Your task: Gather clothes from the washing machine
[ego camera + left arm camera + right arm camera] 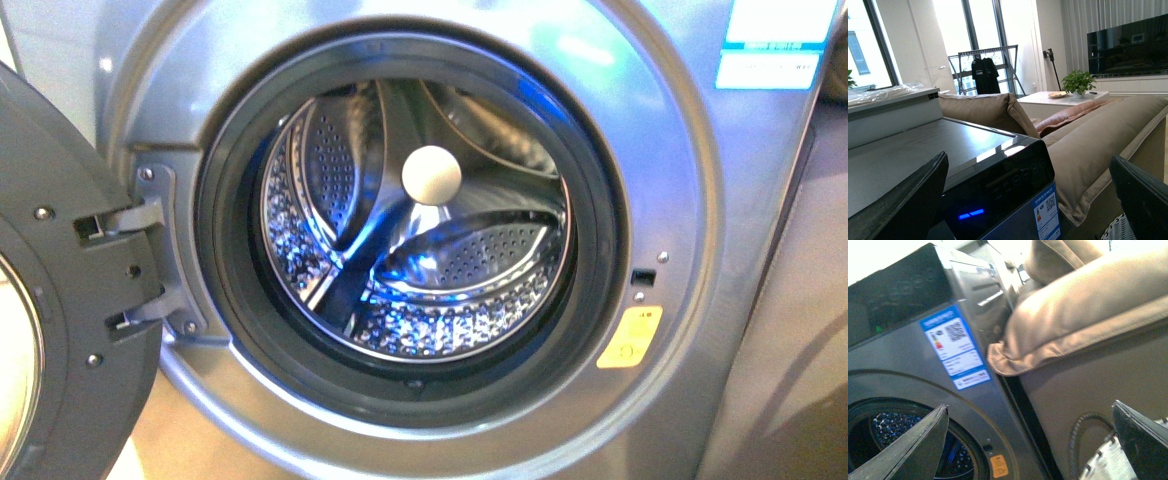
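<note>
With the washing machine point(690, 200) door open and no clothes visible in the bare drum point(415, 230), both sets of jaws hang wide apart and empty, so check the drum's hidden bottom before finishing.

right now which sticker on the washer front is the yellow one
The small yellow sticker low on the right of the door opening; the other, the energy label, is blue and white, at the top corner.

Front cam close on washing machine point(700, 250); wrists alongside
</note>
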